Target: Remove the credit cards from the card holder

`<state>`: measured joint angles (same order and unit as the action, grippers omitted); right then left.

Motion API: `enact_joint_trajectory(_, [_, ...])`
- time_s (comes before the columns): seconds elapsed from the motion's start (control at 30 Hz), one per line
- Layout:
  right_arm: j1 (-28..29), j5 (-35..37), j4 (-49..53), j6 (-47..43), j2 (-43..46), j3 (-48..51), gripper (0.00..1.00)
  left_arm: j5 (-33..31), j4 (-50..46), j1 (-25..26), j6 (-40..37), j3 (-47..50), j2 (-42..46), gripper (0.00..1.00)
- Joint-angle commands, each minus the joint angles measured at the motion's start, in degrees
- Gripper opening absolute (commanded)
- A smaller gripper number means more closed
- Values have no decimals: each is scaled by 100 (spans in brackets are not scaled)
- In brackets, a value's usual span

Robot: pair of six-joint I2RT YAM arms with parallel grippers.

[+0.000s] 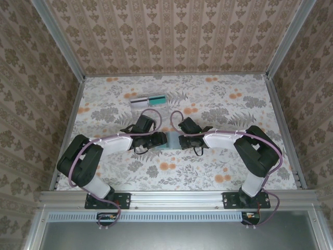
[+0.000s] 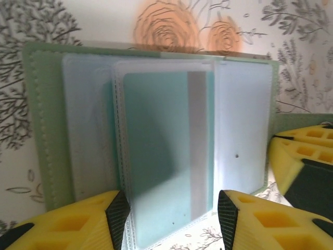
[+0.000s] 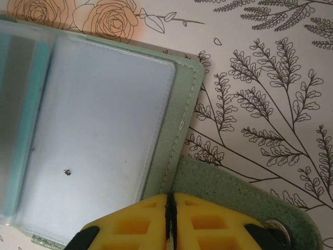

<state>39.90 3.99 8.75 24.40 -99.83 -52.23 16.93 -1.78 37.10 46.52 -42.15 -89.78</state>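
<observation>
1. Lying open on the floral table, the green card holder sits at mid-table between the tips of the two arms, its clear inner sleeves facing up.
2. Seen from the left wrist, the left pincer has its yellow fingers set apart on either side of the near end of one clear sleeve. It cannot be told whether the pads clamp that sleeve or merely flank it.
3. Inside that sleeve is a teal card with a grey stripe down one side, and it sits over the paler sleeves of the green cover.
4. Seen from the right wrist, the right pincer is closed, its two fingers meeting with barely a slit between them. Its tips sit at the stitched green edge of the holder, just beside the snap strap. Whether any cover is pinched between them cannot be told.
5. From overhead, two loose cards lie side by side, touching, on the table beyond the holder and well apart from it. One is grey-white and one is teal.
</observation>
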Motion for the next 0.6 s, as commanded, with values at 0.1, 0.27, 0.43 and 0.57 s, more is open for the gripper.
enact_joint_trajectory(0.1, [-9, -206, -89, 86, -210, 51, 14, 594, 661, 69, 111, -5, 32, 54])
enact_joint_trajectory(0.27, [-9, -214, -91, 87, -213, 48, 14, 781, 925, 99, 190, 16, 34, 55])
enact_joint_trajectory(0.43, [-9, -175, -84, 91, -186, 54, 14, 825, 956, 189, 172, -103, 90, 55])
enact_joint_trajectory(0.57, [-65, -125, -113, 164, -101, 117, 14, 908, 968, 339, 88, -290, 57, 56])
